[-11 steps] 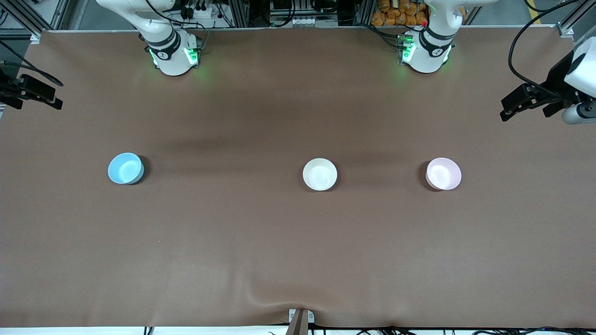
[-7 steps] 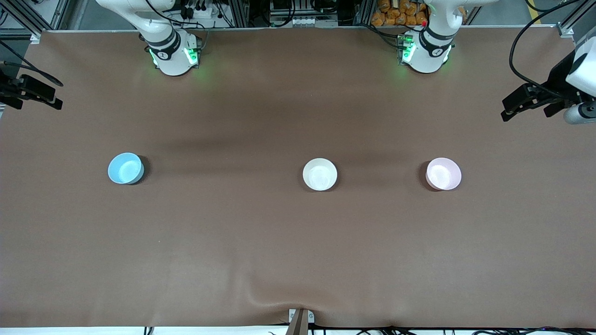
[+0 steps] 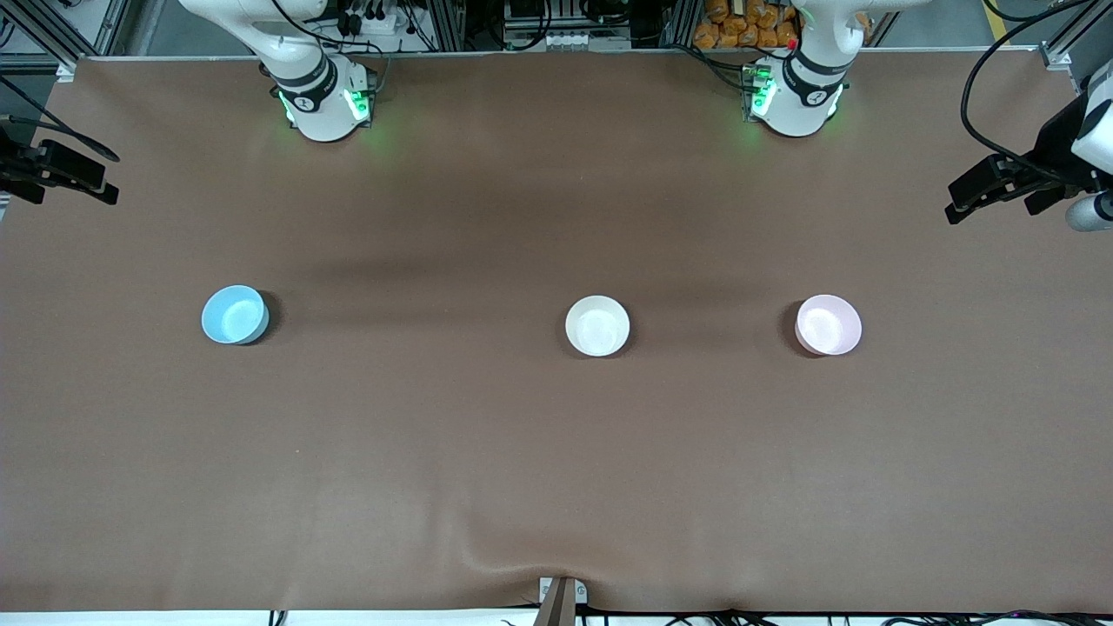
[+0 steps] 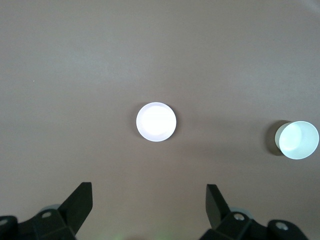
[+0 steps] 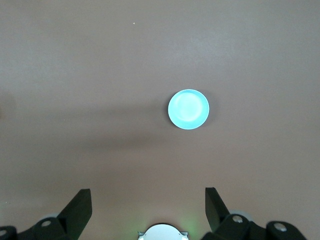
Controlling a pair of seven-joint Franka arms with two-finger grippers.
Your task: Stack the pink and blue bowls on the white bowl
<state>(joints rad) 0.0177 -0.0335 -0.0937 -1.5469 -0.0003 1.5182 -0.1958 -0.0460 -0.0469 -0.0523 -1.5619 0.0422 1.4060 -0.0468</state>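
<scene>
Three small bowls stand apart in a row across the middle of the table. The blue bowl (image 3: 234, 315) (image 5: 188, 109) is toward the right arm's end, the white bowl (image 3: 597, 326) (image 4: 298, 140) is in the middle, and the pink bowl (image 3: 828, 324) (image 4: 156, 121) is toward the left arm's end. My left gripper (image 3: 989, 196) (image 4: 148, 189) hangs open and empty, high over the table's edge at the left arm's end. My right gripper (image 3: 65, 187) (image 5: 146, 192) hangs open and empty, high over the edge at the right arm's end.
A brown cloth (image 3: 522, 452) covers the table, with a small ripple at its front edge near a metal bracket (image 3: 561, 596). The two arm bases (image 3: 326, 100) (image 3: 796, 96) stand at the edge farthest from the front camera.
The left gripper has drifted slightly outward toward the left arm's end of the table. The right gripper and the three bowls have not moved.
</scene>
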